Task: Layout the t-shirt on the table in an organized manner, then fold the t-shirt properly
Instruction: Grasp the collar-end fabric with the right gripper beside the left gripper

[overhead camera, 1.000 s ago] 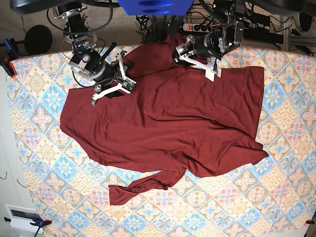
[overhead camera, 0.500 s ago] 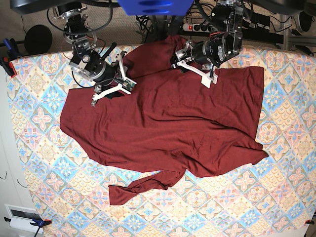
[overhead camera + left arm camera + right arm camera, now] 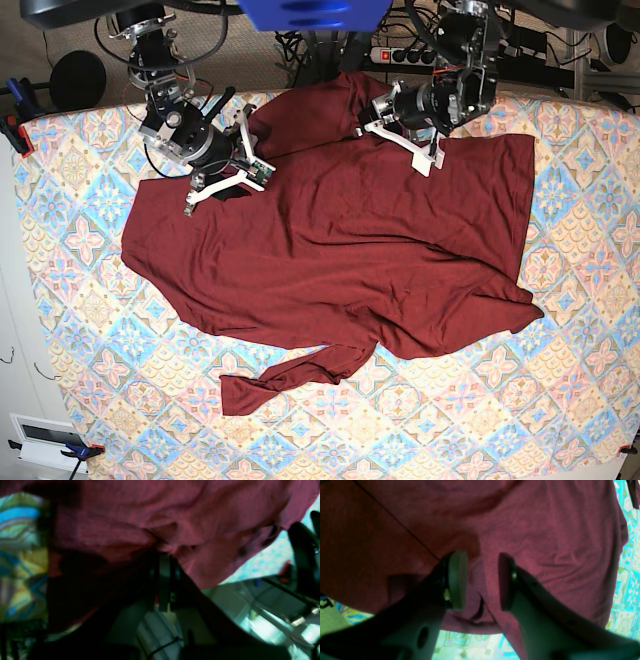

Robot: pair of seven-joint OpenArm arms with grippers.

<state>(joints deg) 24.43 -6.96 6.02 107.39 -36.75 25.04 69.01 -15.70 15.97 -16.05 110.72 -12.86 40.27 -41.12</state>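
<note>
The maroon t-shirt (image 3: 350, 250) lies spread and rumpled over the patterned table (image 3: 560, 400), with a twisted strip trailing toward the front. At the shirt's far edge my left gripper (image 3: 400, 135) is shut on the fabric. The left wrist view shows its fingertips pressed together on a bunched fold, with my left gripper (image 3: 163, 552) pulling the t-shirt (image 3: 125, 517) into creases. My right gripper (image 3: 250, 155) hovers over the shirt's far left part. In the right wrist view my right gripper (image 3: 481, 580) stands open, flat t-shirt (image 3: 545, 530) cloth showing between its fingers.
The table's far edge runs just behind both arms, with a power strip and cables (image 3: 400, 52) beyond it. A clamp (image 3: 15, 125) holds the cloth at the far left corner. Bare patterned cloth (image 3: 480, 440) shows along the front and the right side.
My left gripper has closed on the shirt's far edge and shifted slightly down. The right arm and the rest of the shirt have not moved.
</note>
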